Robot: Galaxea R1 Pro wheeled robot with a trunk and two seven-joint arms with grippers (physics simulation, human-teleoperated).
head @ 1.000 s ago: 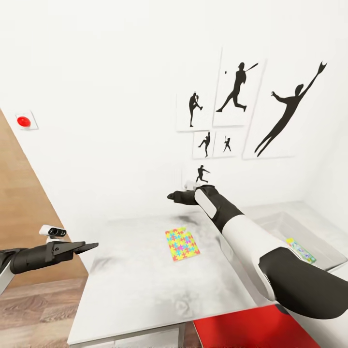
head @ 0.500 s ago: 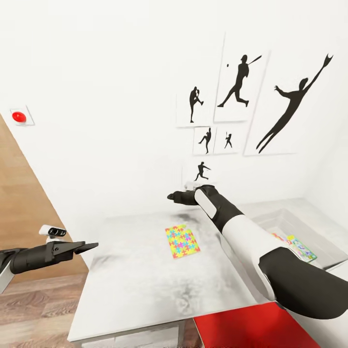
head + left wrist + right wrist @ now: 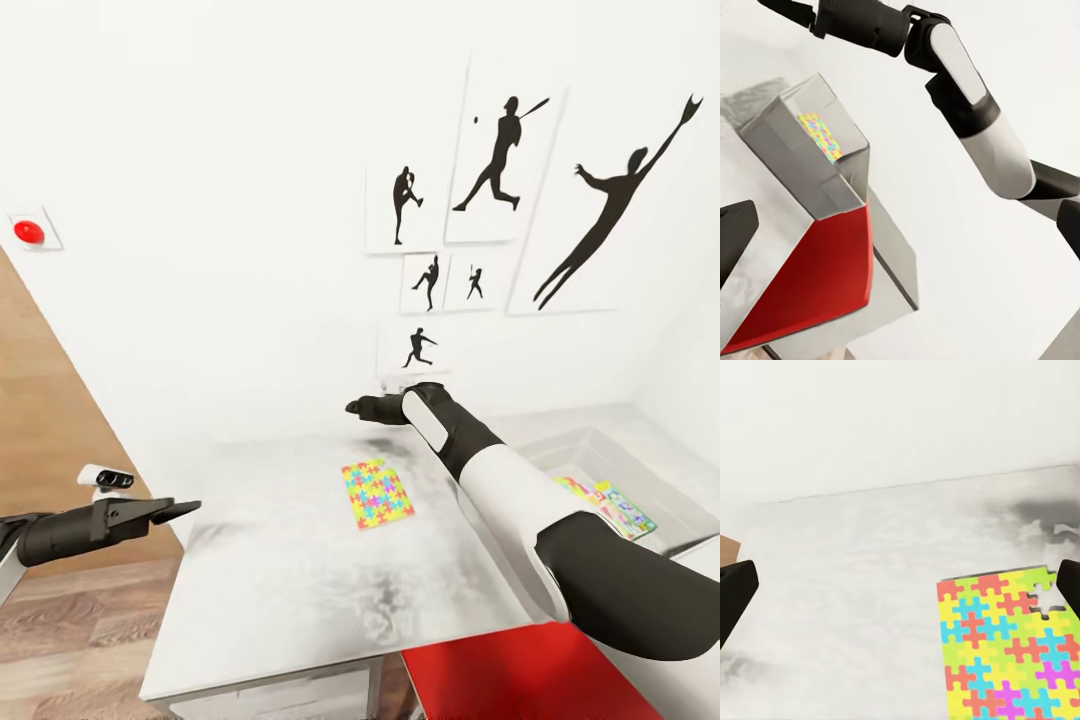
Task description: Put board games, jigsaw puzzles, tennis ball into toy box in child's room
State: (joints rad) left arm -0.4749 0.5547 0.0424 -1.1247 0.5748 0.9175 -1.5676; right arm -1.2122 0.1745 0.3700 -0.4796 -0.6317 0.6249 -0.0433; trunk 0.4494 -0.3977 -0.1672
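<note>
Head view has tilted a little downward since a second ago: the wall posters point(image 3: 500, 200) and the red knob point(image 3: 28, 232) sit differently in the picture while both arms keep the same pose, so the camera has turned rather than anything on the desk point(image 3: 290, 590) having moved. That turn brings more of the toy box point(image 3: 640, 460) into sight at the far right of the desk, and more of the printed game box point(image 3: 625, 510) lying inside it, with a strip of another colourful item beside it that I cannot identify. One jigsaw puzzle point(image 3: 377, 493) lies flat on the desk top, well apart from the toy box and not yet put away. The right hand point(image 3: 352, 407) hangs above the desk just beyond the puzzle's far edge; the right wrist view looks down on the puzzle point(image 3: 1009, 649) with a dark fingertip at either margin, so the jaws stand wide apart and hold nothing. The left hand point(image 3: 185, 509) is held out past the desk's left edge, its fingers looking wide apart with nothing between them, though I cannot tell for sure. Judging by this, the puzzle is the likely next pick. A red chair point(image 3: 520, 680) sits tucked at the near edge.
</note>
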